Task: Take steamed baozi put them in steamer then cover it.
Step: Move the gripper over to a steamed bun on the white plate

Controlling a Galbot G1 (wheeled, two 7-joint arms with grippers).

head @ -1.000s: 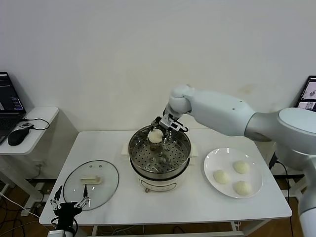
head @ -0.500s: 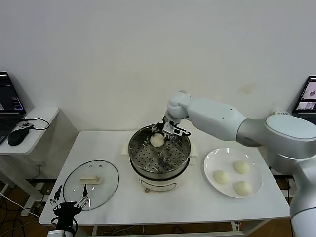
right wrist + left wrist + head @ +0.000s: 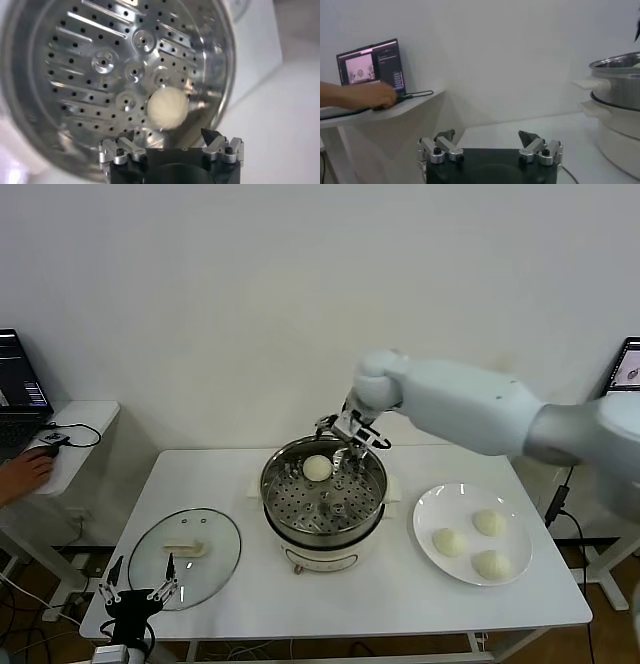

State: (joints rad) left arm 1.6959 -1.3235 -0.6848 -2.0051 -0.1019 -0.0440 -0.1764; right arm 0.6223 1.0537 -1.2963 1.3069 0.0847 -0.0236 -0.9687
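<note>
Fingers spread on my right gripper [image 3: 345, 434], holding nothing, hanging just above the steamer's [image 3: 323, 502] back rim. One baozi [image 3: 317, 468] sits loose on the perforated tray inside, toward the back; wrist cam shows it as well, resting on the tray near the pot wall w/ my fingertips [image 3: 212, 137] apart from it. Three more baozi [image 3: 472, 541] lie on the white plate [image 3: 428, 511] to the right of the steamer. Glass lid [image 3: 185, 557] lies flat on the table [image 3: 230, 476], front left. Left gripper [image 3: 134, 596] is parked low at the table's front-left edge, fingers [image 3: 529, 137] also spread. Far left, a hand [image 3: 22, 476] rests on the side desk.
</note>
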